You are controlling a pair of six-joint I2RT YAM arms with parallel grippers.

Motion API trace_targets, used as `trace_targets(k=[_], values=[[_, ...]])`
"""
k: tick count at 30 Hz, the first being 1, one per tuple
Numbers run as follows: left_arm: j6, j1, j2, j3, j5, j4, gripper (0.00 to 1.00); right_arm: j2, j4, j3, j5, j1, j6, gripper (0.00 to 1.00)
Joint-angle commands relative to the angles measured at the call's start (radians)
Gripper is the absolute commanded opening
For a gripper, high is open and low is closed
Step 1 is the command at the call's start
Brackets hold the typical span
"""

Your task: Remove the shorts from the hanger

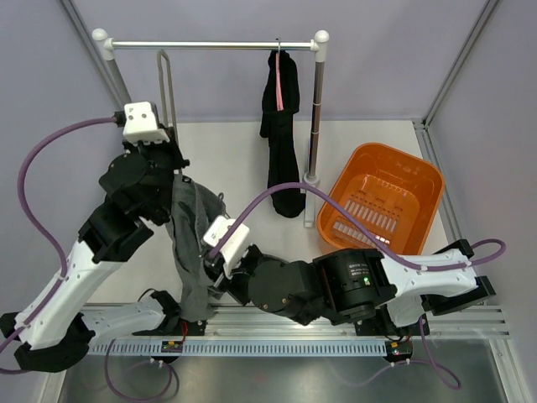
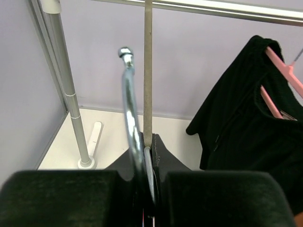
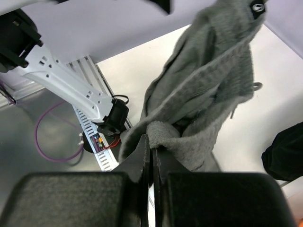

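The grey shorts (image 1: pixel 189 243) hang in a bunched column below my left gripper (image 1: pixel 172 172). In the left wrist view that gripper (image 2: pixel 150 156) is shut on the hanger's chrome hook (image 2: pixel 127 99), which rises up in front of the rack rail. The hanger's body is hidden under the cloth. My right gripper (image 1: pixel 216 273) holds the shorts. The right wrist view shows it (image 3: pixel 152 151) shut on a folded edge of the shorts (image 3: pixel 208 85), with the fabric draped over the right finger.
A black garment (image 1: pixel 281 126) on a pink hanger (image 2: pixel 284 66) hangs from the rack rail (image 1: pixel 210 44). The rack's right post (image 1: pixel 317 109) stands beside an orange basket (image 1: pixel 394 151) at the right. The rack's left post (image 2: pixel 71 94) is close to my left gripper.
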Motion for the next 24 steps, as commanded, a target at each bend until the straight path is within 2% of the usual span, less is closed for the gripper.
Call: trace_targets(k=[1,5,13,18,19,21,22,23,24], values=[[-0.094,0.104,0.059,0.085,0.185,-0.049,0.0,-0.009,-0.016,0.069,0.053,0.03,-0.048,0.0],[-0.125,0.234,0.123,0.17,0.278,-0.11,0.0,-0.021,-0.056,0.072,0.101,0.047,-0.04,0.0],[-0.206,0.423,0.152,0.186,0.459,-0.141,0.0,-0.137,-0.079,-0.003,0.168,0.067,-0.01,0.0],[-0.22,0.424,0.125,0.168,0.568,-0.165,0.0,-0.196,-0.082,0.031,0.432,0.066,-0.054,0.0],[-0.22,0.424,0.119,0.163,0.582,-0.181,0.0,-0.234,-0.017,0.026,0.472,0.064,-0.089,0.0],[-0.223,0.424,0.097,0.157,0.626,-0.199,0.0,-0.285,0.106,-0.018,0.578,0.05,-0.259,0.0],[-0.222,0.424,0.088,0.14,0.64,-0.208,0.0,-0.338,0.269,-0.039,0.599,0.021,-0.331,0.0],[-0.223,0.424,0.076,0.132,0.653,-0.214,0.0,-0.37,0.359,-0.064,0.616,0.001,-0.481,0.0],[-0.222,0.424,0.055,0.125,0.668,-0.22,0.0,-0.393,0.456,-0.108,0.616,-0.017,-0.554,0.0]])
